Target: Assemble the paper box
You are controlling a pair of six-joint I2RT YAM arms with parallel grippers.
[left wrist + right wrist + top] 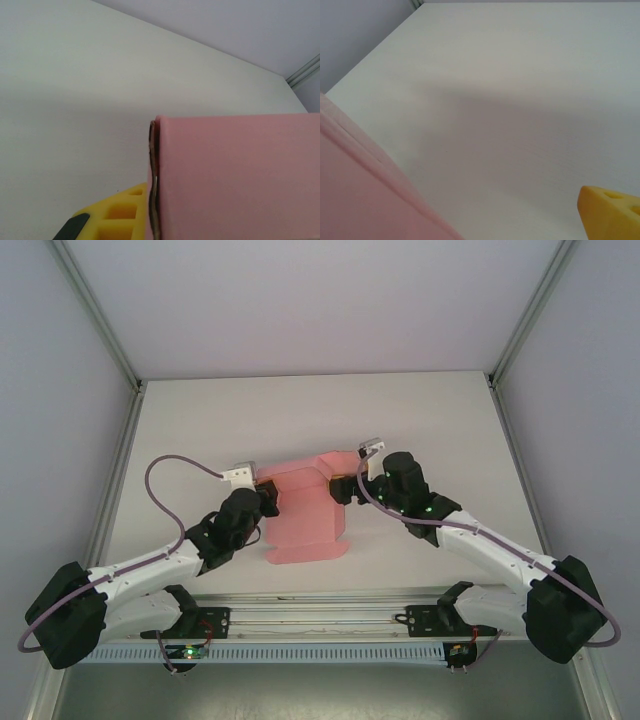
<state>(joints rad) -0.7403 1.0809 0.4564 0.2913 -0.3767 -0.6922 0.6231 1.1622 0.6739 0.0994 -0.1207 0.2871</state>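
Paper box (305, 515): pink card, partly folded, lying between the two claws. Its far part is raised into walls, and its near flap lies flat on the table (200, 430).
Left gripper (268, 498): jaws together, clamped on the box's left edge.
Left claw close up: an upright pink panel stands just right of the one yellow finger (117, 212), its folded edge against that finger. The other finger is hidden behind the card.
Right gripper (347, 488): jaws wide apart and holding nothing, set at the box's raised right wall. Whether it touches the wall cannot be told.
Right claw close up: one yellow fingertip (612, 215) is on one side and pink card on the other, with bare white table in the gap.
Cables (160, 490): a purple one loops from each wrist.
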